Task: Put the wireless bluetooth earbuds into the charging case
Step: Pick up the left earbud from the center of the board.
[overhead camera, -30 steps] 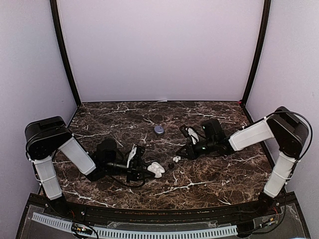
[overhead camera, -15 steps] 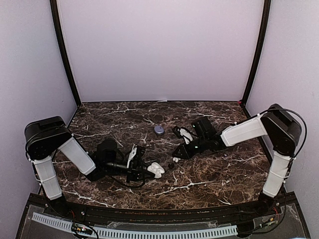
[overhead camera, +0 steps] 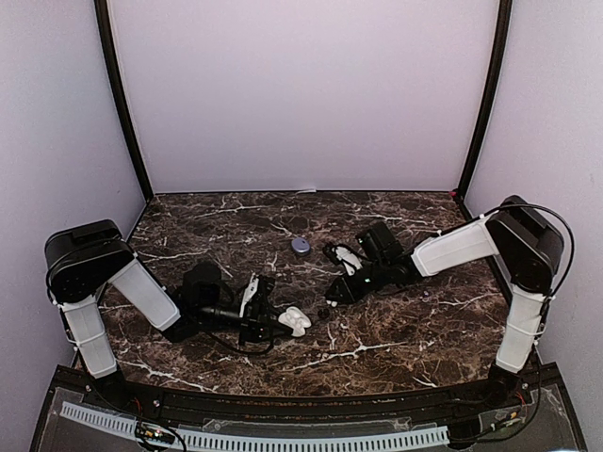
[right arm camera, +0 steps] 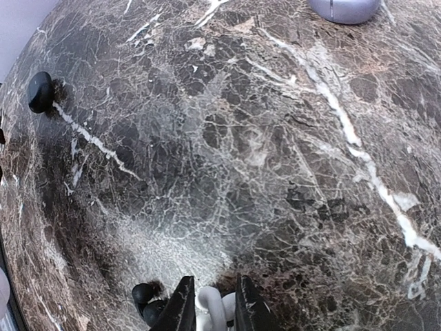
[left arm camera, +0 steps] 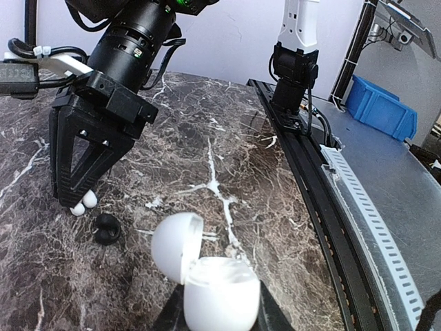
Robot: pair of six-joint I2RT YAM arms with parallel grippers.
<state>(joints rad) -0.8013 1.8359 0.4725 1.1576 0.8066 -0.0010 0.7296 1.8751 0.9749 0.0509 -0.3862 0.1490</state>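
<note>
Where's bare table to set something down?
Free: table behind the purple case, wall to wall; front right, between right gripper and near edge. Crowded: centre, where left gripper with white case, white bud and black buds bunch.

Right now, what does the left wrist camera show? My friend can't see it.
An open white pebble-shaped plastic charging case is held by the left gripper at the bottom of the view. Beyond it, the black right gripper points down at the dark brown marble table, its fingers still part open around a tiny white plastic earbud. A small black plastic earbud lies on the table nearby.
</note>
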